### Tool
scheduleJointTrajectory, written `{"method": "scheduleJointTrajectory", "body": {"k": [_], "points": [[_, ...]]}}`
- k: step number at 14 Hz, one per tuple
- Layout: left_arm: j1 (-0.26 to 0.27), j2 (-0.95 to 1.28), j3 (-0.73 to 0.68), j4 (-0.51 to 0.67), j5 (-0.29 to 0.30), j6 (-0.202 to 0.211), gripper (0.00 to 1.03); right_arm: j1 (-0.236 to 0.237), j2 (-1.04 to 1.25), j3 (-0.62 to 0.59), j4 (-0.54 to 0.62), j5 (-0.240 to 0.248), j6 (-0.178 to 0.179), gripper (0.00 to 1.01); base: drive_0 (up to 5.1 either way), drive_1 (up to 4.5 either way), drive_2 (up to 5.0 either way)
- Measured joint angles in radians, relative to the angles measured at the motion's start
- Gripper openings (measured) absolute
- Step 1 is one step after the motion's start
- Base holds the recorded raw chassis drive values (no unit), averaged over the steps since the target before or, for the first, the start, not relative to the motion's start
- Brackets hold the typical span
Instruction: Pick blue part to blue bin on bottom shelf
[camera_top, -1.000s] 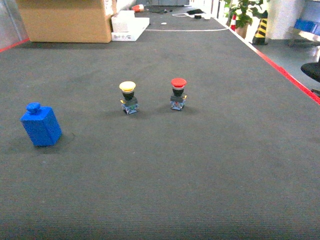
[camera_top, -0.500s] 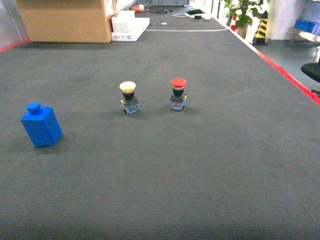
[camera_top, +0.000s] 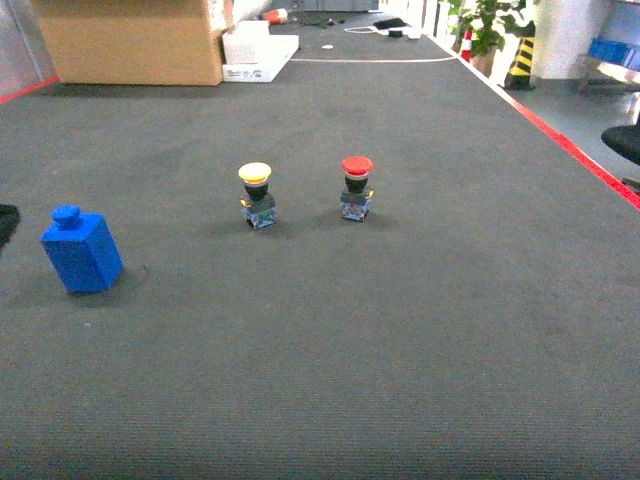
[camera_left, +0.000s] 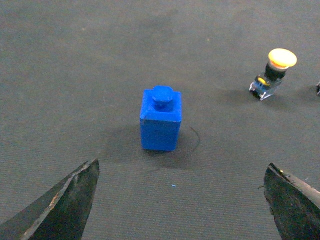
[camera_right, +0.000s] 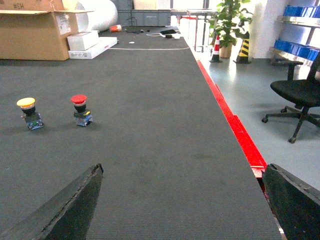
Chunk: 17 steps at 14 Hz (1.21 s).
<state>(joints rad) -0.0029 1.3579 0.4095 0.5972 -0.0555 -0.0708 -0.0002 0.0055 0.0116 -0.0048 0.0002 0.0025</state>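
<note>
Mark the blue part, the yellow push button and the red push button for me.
blue part (camera_left: 160, 125), left wrist view, on its front face below the stud.
yellow push button (camera_top: 255, 172), head view, on its yellow cap.
red push button (camera_top: 357, 165), head view, on its red cap.

Only legible mark: black characters, seemingly "#5H", on cardboard box (camera_right: 32, 27) top edge; its white label unreadable

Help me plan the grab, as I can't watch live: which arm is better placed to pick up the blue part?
Left. The blue part stands centred ahead of the open left gripper. The right gripper faces the red-capped button and bare carpet, with no blue part in its view.
</note>
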Motion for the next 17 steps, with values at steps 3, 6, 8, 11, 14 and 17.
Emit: {"method": "scheduleJointTrajectory", "body": {"k": [3,6,8,11,14,17], "points": [[0.014,0.272,0.135,0.039,-0.006,0.013,0.98,0.0,0.0,0.0,0.0,0.0,0.0,0.98,0.0,0.0,0.0],[0.04,0.45,0.263,0.054,-0.004,0.044,0.98,0.0,0.0,0.0,0.0,0.0,0.0,0.98,0.0,0.0,0.0],[0.053,0.552,0.351,0.037,0.006,0.054,0.98,0.0,0.0,0.0,0.0,0.0,0.0,0.98,0.0,0.0,0.0],[0.06,0.704,0.524,-0.02,0.056,0.053,0.48,0.0,0.0,0.0,0.0,0.0,0.0,0.98,0.0,0.0,0.0],[0.06,0.699,0.522,-0.027,0.057,0.053,0.44,0.0,0.0,0.0,0.0,0.0,0.0,0.98,0.0,0.0,0.0],[0.063,0.61,0.401,0.035,0.043,0.044,0.43,0.0,0.0,0.0,0.0,0.0,0.0,0.98,0.0,0.0,0.0]]}}
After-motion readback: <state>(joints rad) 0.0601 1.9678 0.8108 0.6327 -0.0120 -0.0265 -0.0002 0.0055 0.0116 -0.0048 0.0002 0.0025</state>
